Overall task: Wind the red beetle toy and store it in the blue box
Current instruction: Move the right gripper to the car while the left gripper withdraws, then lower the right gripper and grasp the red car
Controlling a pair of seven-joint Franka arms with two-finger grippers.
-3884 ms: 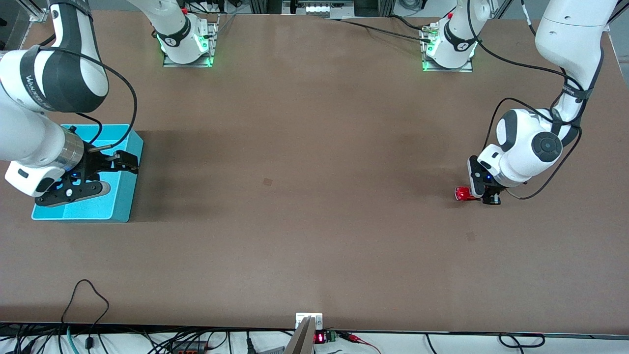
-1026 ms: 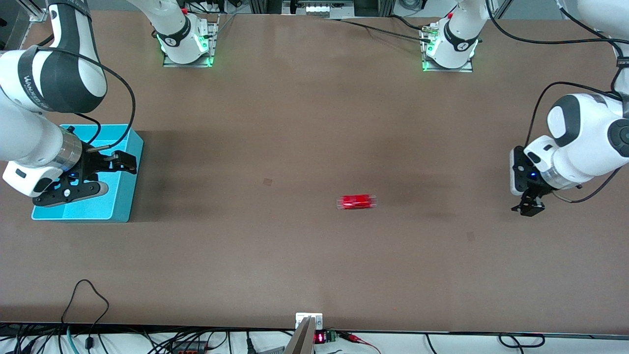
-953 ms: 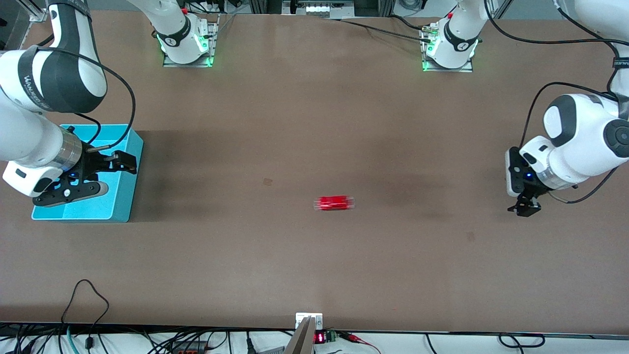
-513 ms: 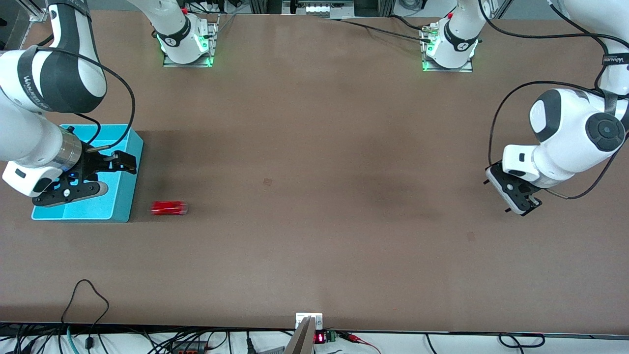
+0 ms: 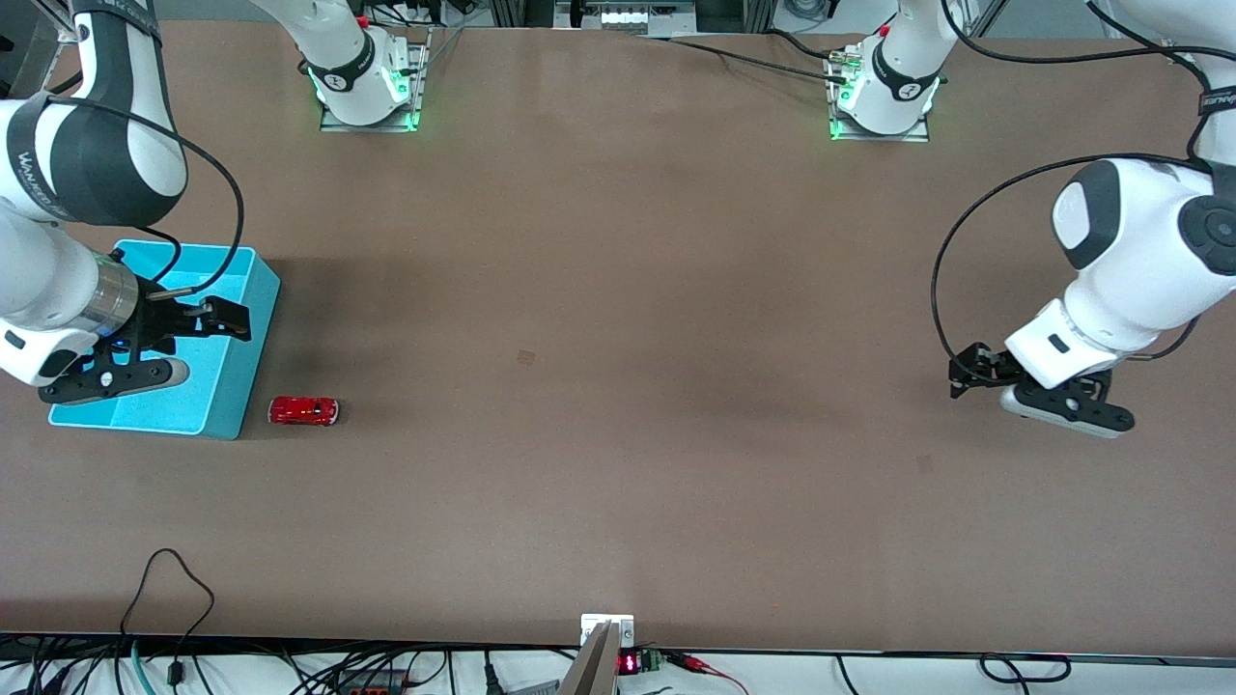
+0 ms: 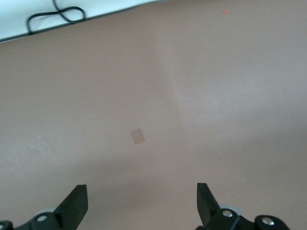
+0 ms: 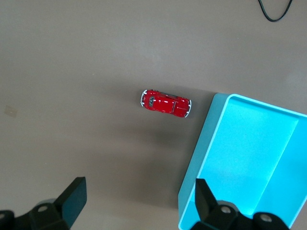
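Your red beetle toy (image 5: 303, 410) sits on the table just beside the blue box (image 5: 227, 386) (outside it). The right gripper (image 5: 154, 346) hangs spread and empty over the box. Your left gripper (image 5: 1038, 386), also spread, waits well apart at the left arm's end.

The brown table (image 5: 618, 290) carries the blue box (image 5: 217, 386) directly under the right gripper (image 5: 154, 343), whose fingers are spread. The red beetle toy (image 5: 303, 410) lies on the bare surface just beside the box (not touching it), well apart from the left gripper (image 5: 1038, 386).
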